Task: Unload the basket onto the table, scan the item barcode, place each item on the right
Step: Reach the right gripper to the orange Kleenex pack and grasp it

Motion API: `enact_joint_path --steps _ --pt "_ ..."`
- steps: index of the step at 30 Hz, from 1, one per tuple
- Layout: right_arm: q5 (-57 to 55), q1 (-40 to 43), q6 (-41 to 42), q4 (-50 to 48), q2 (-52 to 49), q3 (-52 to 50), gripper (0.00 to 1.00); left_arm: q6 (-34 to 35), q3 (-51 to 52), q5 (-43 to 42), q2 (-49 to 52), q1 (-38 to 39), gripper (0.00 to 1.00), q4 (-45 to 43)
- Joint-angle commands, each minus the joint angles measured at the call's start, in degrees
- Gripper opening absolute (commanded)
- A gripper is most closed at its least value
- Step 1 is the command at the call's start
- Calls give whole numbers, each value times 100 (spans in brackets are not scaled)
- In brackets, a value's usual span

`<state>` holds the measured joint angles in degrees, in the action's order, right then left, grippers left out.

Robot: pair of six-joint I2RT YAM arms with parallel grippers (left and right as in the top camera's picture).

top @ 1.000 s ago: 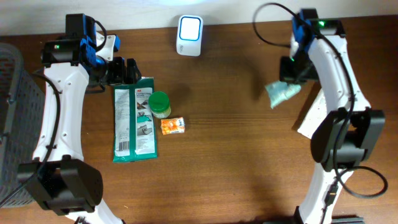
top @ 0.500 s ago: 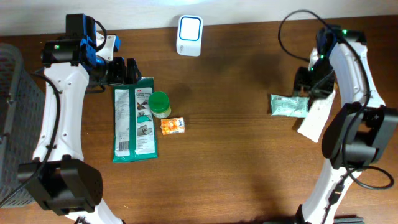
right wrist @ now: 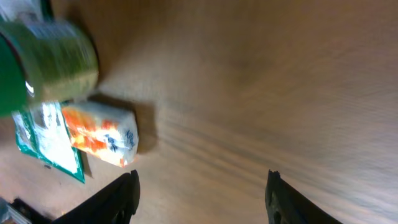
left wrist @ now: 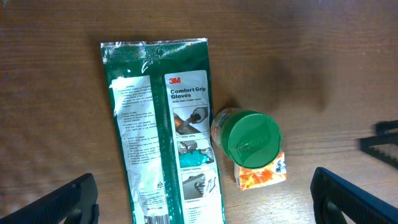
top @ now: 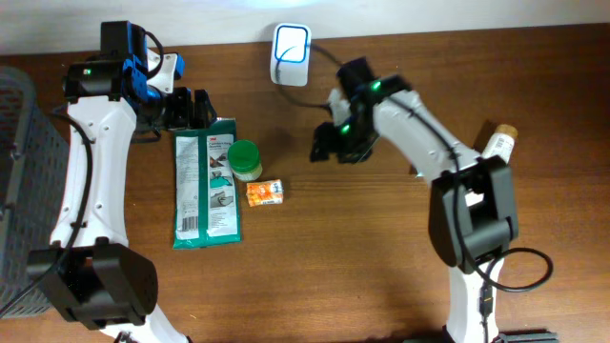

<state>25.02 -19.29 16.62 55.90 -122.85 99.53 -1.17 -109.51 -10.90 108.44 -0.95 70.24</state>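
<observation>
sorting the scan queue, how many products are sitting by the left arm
3: the green gloves pack lying flat, the green-lidded jar at its right edge, and the orange packet just beside the jar. A bottle sits apart at the far right, not counted.

Mock checkout bench: scanner [top: 290,54], basket [top: 13,181]

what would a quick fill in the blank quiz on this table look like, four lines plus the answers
1. The jar has a ____ lid.
2. The glove packet carries the brand name ____.
3. The small packet next to the jar is white and ____.
4. Between the open fingers of the right gripper there is ____.

Missing words: green; 3M; orange; nothing
</observation>
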Motion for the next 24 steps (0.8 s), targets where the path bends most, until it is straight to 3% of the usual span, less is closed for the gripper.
enact_joint_path --steps 1,9,24 --pt "74 -525 341 -839 55 -638 53 -107 -35 -17 35 -35 99 -7" --pt "68 -1222 339 -2100 52 -1128 48 -105 -35 -17 35 -35 99 -7" --pt "387 -1342 339 -2295 -396 -1163 40 -105 -35 -17 35 -35 99 -7"
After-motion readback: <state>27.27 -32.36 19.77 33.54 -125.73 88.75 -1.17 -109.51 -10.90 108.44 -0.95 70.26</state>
